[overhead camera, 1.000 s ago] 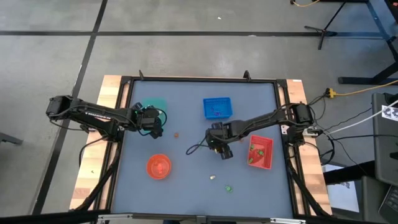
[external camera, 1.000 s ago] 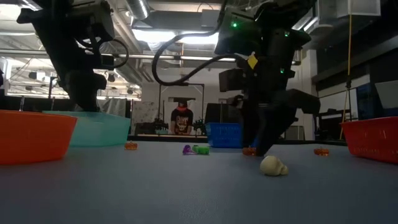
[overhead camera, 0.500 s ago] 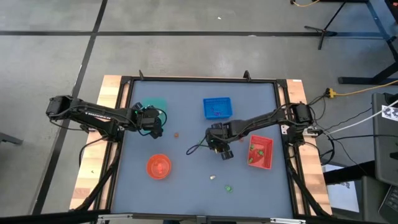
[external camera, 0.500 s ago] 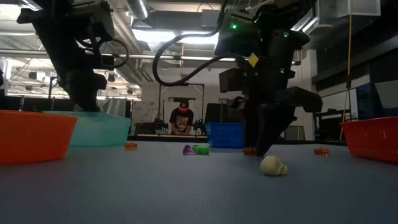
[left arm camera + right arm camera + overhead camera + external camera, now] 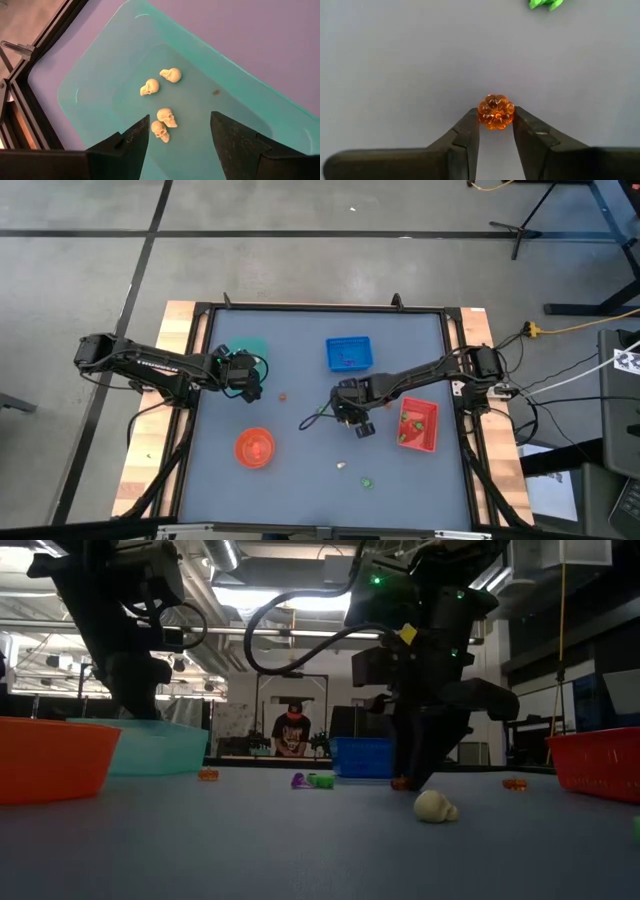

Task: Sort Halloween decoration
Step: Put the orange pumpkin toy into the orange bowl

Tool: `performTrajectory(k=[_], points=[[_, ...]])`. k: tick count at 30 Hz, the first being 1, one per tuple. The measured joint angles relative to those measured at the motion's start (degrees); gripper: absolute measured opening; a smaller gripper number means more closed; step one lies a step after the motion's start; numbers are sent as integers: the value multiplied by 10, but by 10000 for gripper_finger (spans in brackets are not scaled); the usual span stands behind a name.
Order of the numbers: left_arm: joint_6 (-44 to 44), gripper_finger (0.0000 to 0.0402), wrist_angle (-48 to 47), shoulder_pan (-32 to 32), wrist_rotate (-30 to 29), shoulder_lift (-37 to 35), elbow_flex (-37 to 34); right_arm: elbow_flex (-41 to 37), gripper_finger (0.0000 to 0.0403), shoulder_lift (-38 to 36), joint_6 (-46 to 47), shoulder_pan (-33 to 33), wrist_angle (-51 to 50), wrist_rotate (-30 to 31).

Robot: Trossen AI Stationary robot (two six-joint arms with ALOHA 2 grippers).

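Orange pumpkin trinket (image 5: 496, 112) sits pinched between my right hand (image 5: 496, 131) fingers on the bench (image 5: 300, 465), green trinket (image 5: 545, 4) just ahead. My left hand (image 5: 177, 137) hangs half open over teal tray (image 5: 100, 107), four cream skulls (image 5: 165, 118) below.

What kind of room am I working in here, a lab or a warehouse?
Probably a robotics lab or workshop: bare concrete floor with taped lines, exposed ceiling ducts and lights, and a person standing among equipment beyond the table.
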Motion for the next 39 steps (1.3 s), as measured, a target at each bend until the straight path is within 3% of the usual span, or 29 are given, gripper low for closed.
performTrajectory(k=[12,27,35,39], points=[[0,192,9,0,0,0,0,0,104,2,1,0,67,-28],[4,192,22,0,0,0,3,0,104,2,6,0,338,-55],[51,192,7,0,15,0,74,1,104,2,18,0,474,-55],[79,192,-18,0,14,0,128,33,104,3,20,0,481,-72]])
